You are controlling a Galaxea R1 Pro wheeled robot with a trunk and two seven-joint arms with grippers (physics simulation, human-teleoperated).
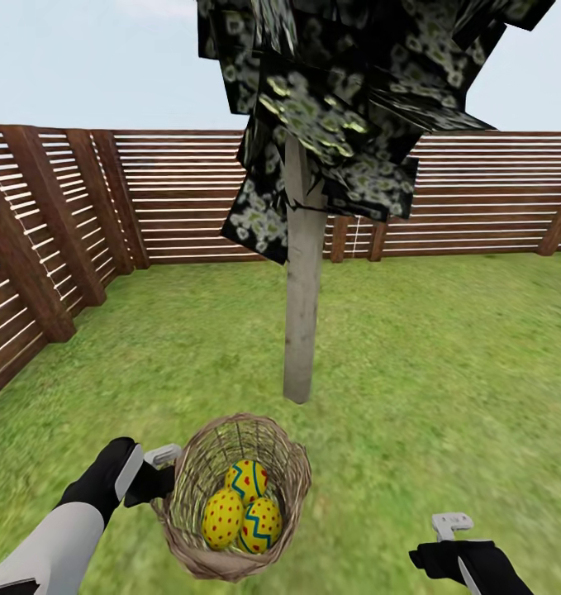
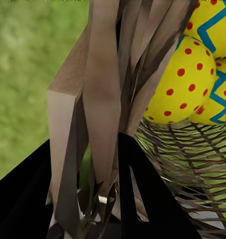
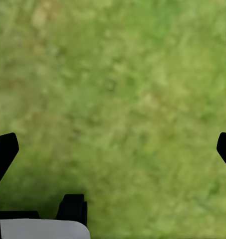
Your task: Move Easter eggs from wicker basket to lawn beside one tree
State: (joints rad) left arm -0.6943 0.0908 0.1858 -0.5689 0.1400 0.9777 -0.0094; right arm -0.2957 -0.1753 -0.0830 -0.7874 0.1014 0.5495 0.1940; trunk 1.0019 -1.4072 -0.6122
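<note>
While the left fingers (image 1: 166, 473) clamp the wicker basket (image 1: 199, 463) rim, the right fingers (image 1: 450, 525) hang spread apart.

Basket (image 1: 230, 496) mouth open from above, three eggs (image 1: 243, 508) packed inside, little room between them. Left gripper (image 1: 160, 471) blocks its left rim, probably clamped on it. Tree trunk (image 1: 303, 314) stands just behind. Lawn (image 1: 445, 372) to the right lies open under the right gripper (image 1: 451, 529).

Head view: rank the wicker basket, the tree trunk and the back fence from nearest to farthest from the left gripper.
1. Wicker basket: its rim is in the left gripper, near the view's bottom.
2. Tree trunk: upright on the lawn beyond the basket.
3. Back fence: far behind the tree, across the lawn.
</note>
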